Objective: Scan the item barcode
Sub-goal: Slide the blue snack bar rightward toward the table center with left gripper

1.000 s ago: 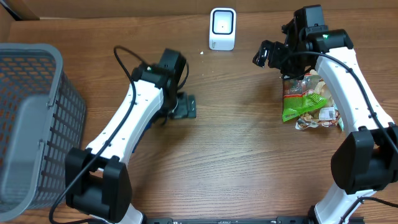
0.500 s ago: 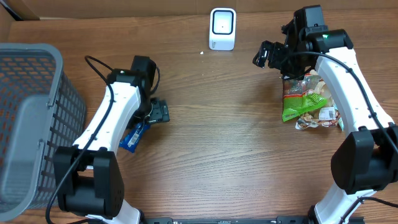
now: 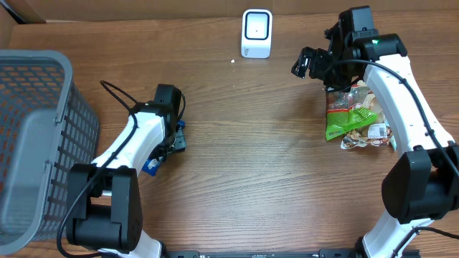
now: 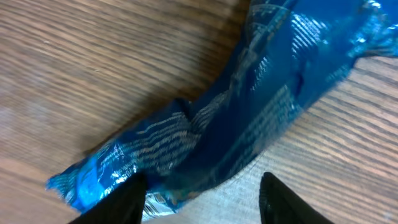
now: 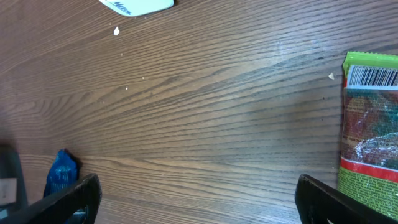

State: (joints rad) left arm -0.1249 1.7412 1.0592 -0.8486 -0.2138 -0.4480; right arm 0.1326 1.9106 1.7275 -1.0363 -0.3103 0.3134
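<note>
Packet [image 4: 249, 118] — blue, flat on table [image 4: 74, 62] — straddled by left hand [image 4: 205, 199], half open, nothing gripped

The setting looks like a mock shop checkout set up in a robotics lab. A wood-grain counter [image 3: 251, 165] carries a small white barcode scanner [image 3: 257, 32] at its far edge, a grey plastic shopping basket [image 3: 43, 61] at one side and a pile of snack packets [image 3: 351, 118], one showing a printed barcode [image 5: 373, 76]. Two white robot arms [image 3: 401, 93] reach over the counter.
</note>
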